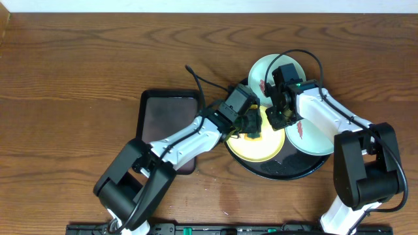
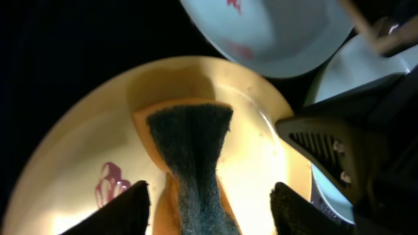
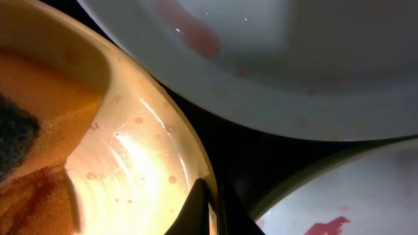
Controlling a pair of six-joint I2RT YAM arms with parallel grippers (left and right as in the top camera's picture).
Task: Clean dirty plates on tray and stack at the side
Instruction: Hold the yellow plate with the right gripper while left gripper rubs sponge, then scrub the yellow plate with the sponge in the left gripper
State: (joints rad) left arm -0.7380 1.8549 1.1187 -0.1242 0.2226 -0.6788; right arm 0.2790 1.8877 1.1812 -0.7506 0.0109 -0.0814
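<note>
The round black tray [image 1: 287, 171] holds all three plates. The yellow plate [image 1: 261, 149] lies at its front left, with a red-brown smear [image 2: 111, 183] near its rim. My left gripper [image 1: 251, 127] is closing on an orange sponge with a dark scouring pad [image 2: 192, 143] that lies on the yellow plate [image 2: 78, 143]. My right gripper [image 1: 282, 117] is shut on the yellow plate's right rim [image 3: 212, 209]. One mint plate [image 1: 264, 68] leans at the tray's back and has red smears [image 3: 196, 39]. The other mint plate [image 1: 313, 140] lies at the right and is also smeared [image 3: 326, 227].
A smaller rectangular black tray [image 1: 170, 117] lies left of the round tray, partly under my left arm. Dark wood tabletop [image 1: 78, 78] surrounds both trays. The two arms crowd together over the round tray's middle.
</note>
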